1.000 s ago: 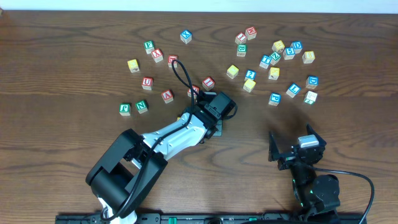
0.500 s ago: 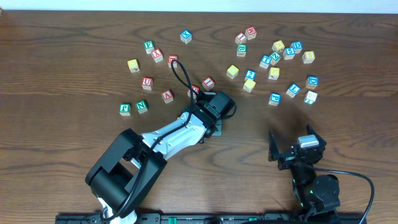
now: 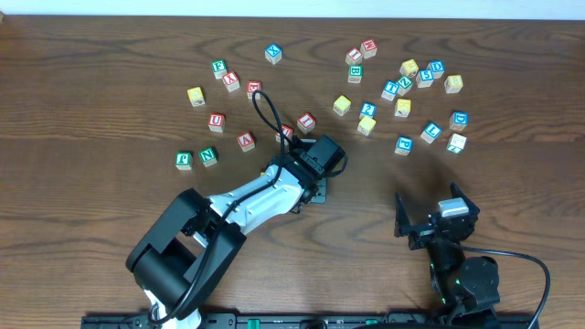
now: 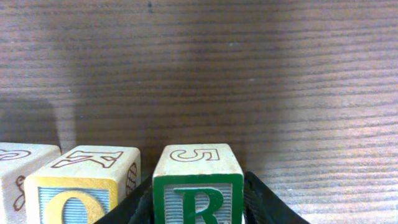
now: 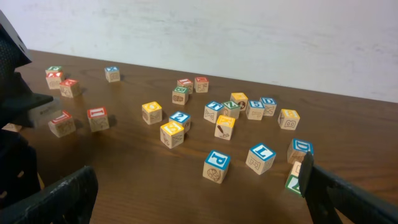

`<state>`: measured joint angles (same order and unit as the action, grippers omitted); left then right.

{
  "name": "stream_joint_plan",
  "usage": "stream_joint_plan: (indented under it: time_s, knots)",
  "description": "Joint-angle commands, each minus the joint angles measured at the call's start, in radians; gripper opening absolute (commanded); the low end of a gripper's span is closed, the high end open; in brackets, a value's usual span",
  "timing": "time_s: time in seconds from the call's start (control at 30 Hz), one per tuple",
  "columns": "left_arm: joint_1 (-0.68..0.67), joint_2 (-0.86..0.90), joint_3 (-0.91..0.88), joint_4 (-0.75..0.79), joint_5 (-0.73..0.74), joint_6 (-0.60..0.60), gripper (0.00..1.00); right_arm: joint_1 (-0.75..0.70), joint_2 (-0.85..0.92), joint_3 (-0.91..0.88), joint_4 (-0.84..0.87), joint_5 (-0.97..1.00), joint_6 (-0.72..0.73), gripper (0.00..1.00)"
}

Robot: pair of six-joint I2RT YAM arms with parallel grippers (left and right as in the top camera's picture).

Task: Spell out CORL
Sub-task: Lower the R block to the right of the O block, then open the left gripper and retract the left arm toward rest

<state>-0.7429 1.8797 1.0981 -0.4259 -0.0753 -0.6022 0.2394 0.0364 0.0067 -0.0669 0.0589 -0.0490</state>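
In the left wrist view, the green "R" cube point(image 4: 198, 186) stands on the table between my left gripper's point(image 4: 198, 208) black jaws, which have opened and no longer grip it. A yellow "O" cube point(image 4: 81, 190) stands just left of it, and the edge of a third cube point(image 4: 17, 171) shows at the far left. From overhead, my left gripper point(image 3: 311, 185) covers these cubes. The blue "L" cube point(image 5: 262, 157) lies among loose cubes at the right, also seen overhead point(image 3: 430, 132). My right gripper point(image 5: 196, 186) is open and empty, raised near the front point(image 3: 428, 210).
Red-lettered cubes point(image 3: 245, 141) and green ones point(image 3: 208, 155) lie scattered back left. A dense cluster of yellow, blue and green cubes point(image 3: 402, 107) lies back right. The left arm's black cable point(image 3: 267, 110) loops over the table.
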Motion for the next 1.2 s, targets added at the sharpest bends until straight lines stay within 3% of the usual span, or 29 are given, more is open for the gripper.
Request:
stream_joint_plan:
  time_s: [0.0,0.67,1.17]
  knots:
    - [0.0,0.014,-0.006,-0.006,0.011,-0.001,0.4,-0.006,-0.005,-0.001,-0.004,0.002,-0.012,0.99]
    - [0.0,0.008,0.047,-0.023,-0.013,0.03,0.4,-0.006,-0.005,-0.001,-0.004,0.002,-0.012,0.99]
    - [0.0,-0.114,0.047,-0.043,-0.069,0.068,0.44,-0.006,-0.005,-0.001,-0.004,0.002,-0.012,0.99]
